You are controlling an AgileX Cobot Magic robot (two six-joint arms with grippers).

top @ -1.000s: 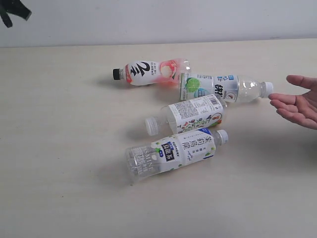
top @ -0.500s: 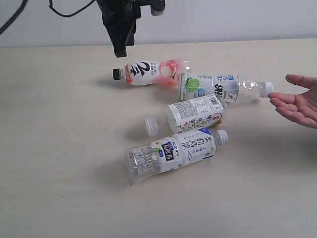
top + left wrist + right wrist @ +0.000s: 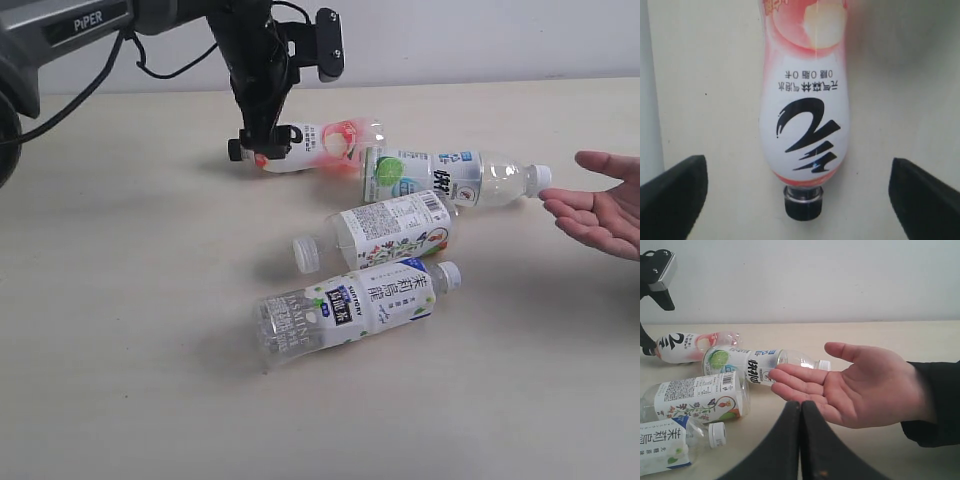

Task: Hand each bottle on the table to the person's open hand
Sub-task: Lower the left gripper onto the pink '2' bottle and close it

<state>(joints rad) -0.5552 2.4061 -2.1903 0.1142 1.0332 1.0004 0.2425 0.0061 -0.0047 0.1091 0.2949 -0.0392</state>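
Four bottles lie on the table (image 3: 120, 300). The black-capped red-pink bottle (image 3: 315, 143) (image 3: 805, 120) (image 3: 685, 346) lies farthest back. My left gripper (image 3: 260, 140) (image 3: 800, 200) hangs over its cap end, open, with a finger wide on each side and no contact. Three white-capped bottles lie nearer: a lime-label bottle (image 3: 450, 178) (image 3: 750, 365), a flower-label bottle (image 3: 385, 232) (image 3: 695, 397) and a blue-label bottle (image 3: 350, 305) (image 3: 665, 445). The person's open hand (image 3: 600, 210) (image 3: 865, 385) waits palm up at the right. My right gripper (image 3: 800, 410) is shut and empty, well short of the hand.
The left arm (image 3: 150, 20) reaches in from the upper left with a cable trailing. A pale wall (image 3: 480, 40) runs behind the table. The person's dark sleeve (image 3: 935, 405) covers the wrist.
The left arm swung in from the upper left and came down over the black-capped bottle's cap end. The bottles and the hand have stayed put.
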